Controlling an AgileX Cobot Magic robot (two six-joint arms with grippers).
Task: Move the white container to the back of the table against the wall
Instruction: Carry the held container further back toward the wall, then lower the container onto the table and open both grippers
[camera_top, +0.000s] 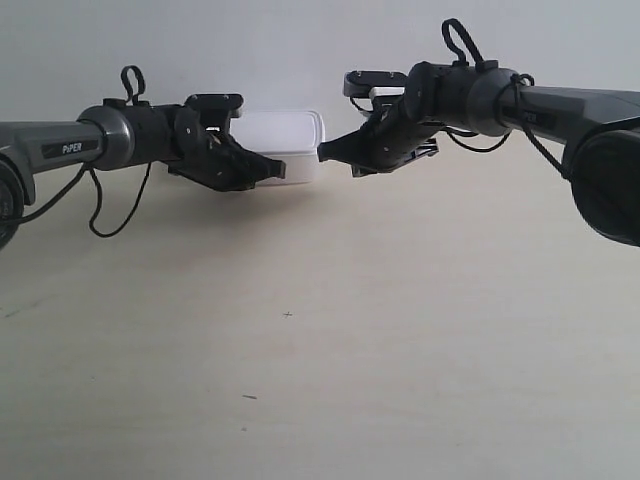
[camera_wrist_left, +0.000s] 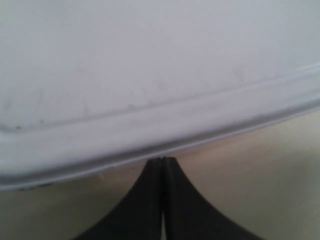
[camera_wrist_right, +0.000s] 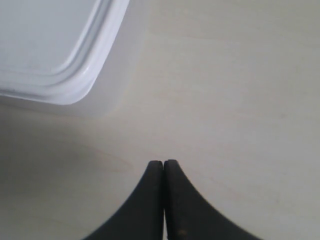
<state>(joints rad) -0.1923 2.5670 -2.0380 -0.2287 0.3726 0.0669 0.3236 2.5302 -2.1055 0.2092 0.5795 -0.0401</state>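
Note:
The white container (camera_top: 285, 132) lies at the far side of the table (camera_top: 330, 330), right at the foot of the wall (camera_top: 300, 50). In the left wrist view its lid (camera_wrist_left: 150, 75) fills most of the picture. My left gripper (camera_wrist_left: 162, 159) is shut and empty, its tips at the lid's rim. In the right wrist view only a rounded corner of the container (camera_wrist_right: 45, 45) shows. My right gripper (camera_wrist_right: 163, 161) is shut over bare table, clear of that corner. In the exterior view one arm's tip (camera_top: 283, 170) overlaps the box's front and the other's tip (camera_top: 322, 153) is at its right end.
Loose black cables hang under both arms (camera_top: 100, 215) (camera_top: 470, 140). A few tiny dark specks (camera_top: 288, 315) mark the pale wood surface in front of the arms.

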